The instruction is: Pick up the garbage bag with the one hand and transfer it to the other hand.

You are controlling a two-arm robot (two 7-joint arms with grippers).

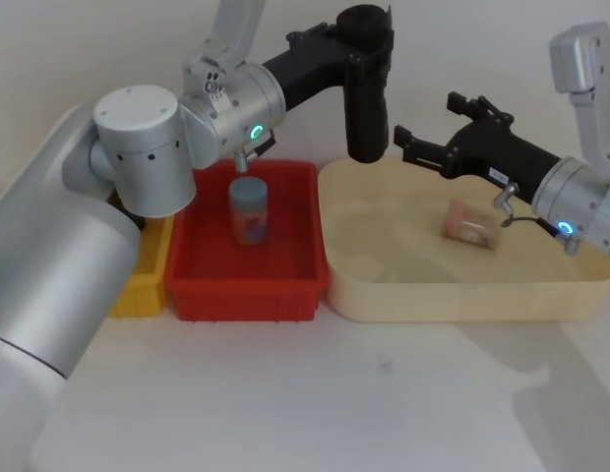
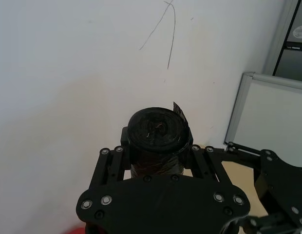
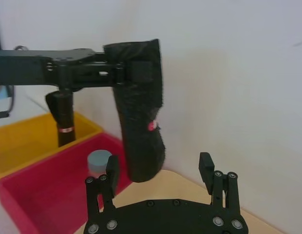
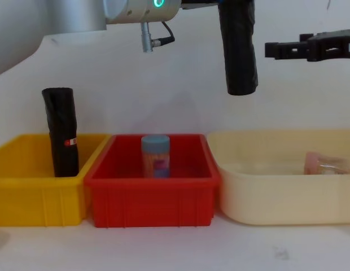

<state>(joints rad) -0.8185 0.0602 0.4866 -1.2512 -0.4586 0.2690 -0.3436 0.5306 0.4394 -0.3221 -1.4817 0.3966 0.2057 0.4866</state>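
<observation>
A: Position of the load?

B: Left gripper (image 1: 365,44), green ring, fingers pinching the garbage bag (image 1: 367,108) near its top end. The roll hangs upright in the air, over the seam between the red bin (image 1: 248,295) and the cream tray (image 1: 462,295), well above both.

A: Right side?

B: Right gripper (image 1: 423,118), blue ring, just right of the roll at about mid-length, not touching. Fingers (image 3: 205,165) spread wide. In the right wrist view the roll sits off-centre, toward the left finger.

A: What could go wrong?

B: Three things, by my reckoning. One: there is a long free end below a high pinch, so a nudge from one finger could swing it out of the gap. Two: the plastic is wrinkled and the wrap soft. A squeeze may compress rather than hold, so an early release on the left drops it, likely into the bin beside the jar (image 1: 250,211) or onto a rim. Three: closing too high brings the two grippers into contact.
</observation>
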